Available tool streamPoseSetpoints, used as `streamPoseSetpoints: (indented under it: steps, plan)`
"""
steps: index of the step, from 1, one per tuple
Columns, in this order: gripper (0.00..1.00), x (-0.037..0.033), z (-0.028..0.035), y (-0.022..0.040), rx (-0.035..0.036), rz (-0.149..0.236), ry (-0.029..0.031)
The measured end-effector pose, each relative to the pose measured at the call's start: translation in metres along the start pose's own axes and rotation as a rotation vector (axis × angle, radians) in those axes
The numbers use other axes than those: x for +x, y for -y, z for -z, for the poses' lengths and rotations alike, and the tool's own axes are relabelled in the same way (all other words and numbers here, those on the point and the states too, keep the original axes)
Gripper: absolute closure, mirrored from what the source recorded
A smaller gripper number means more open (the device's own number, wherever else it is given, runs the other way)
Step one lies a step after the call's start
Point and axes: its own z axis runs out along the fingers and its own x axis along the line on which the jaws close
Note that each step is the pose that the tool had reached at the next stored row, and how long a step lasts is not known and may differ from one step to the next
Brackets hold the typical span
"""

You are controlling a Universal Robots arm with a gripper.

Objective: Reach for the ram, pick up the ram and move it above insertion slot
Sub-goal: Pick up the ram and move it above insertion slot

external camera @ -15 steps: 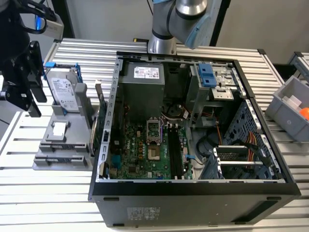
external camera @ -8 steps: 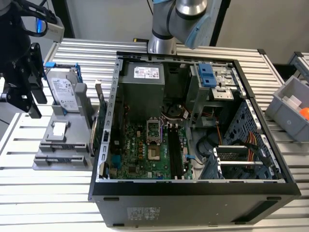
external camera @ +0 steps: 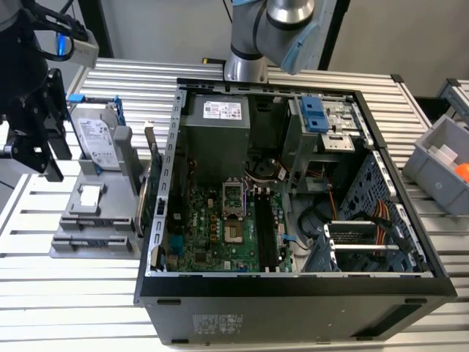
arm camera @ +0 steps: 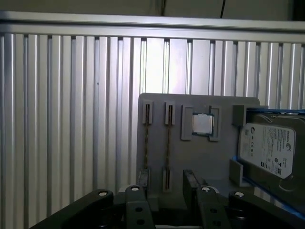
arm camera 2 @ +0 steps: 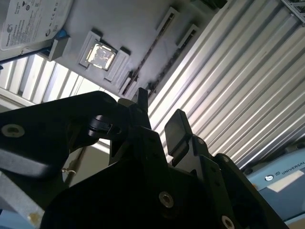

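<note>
My hand (arm camera 2: pixel 159 112) hangs with its two black fingers (arm camera: pixel 137 209) apart and nothing between them. Out ahead of my fingertips and clear of them, a gray holder (arm camera: pixel 190 157) sits on the ribbed metal worktop (arm camera: pixel 71 119). Two ram sticks (arm camera: pixel 146 138) rest in the holder's slots side by side, showing as thin strips. The stick closer to the processor chip (arm camera: pixel 202 124) runs roughly in line with the gap between my fingers. Beyond that chip, farther off to the same side, a hard drive (arm camera: pixel 271 148) is parked in the same holder. In the exterior view I am higher than the holder, off the side of it that faces away from the open computer case (external camera: pixel 293 304). The case stands just beside the holder's other side, so the holder is between me and it. Inside the case, on the green motherboard (external camera: pixel 212 227), the long black memory slots (external camera: pixel 265 231) lie well apart from my hand. No stick stands in them.
</note>
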Motion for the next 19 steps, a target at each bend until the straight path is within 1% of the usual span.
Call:
streamPoseSetpoints:
  steps: [7, 10, 19]
  plan:
    - [0.0, 0.0001, -0.0032, 0.0004, -0.0076, 0.0, -0.0004]
    - [0.0, 0.0001, -0.0042, 0.0006, -0.0083, 0.0, -0.0005]
    - [0.0, 0.0001, -0.0045, 0.0006, -0.0083, 0.0, -0.0006]
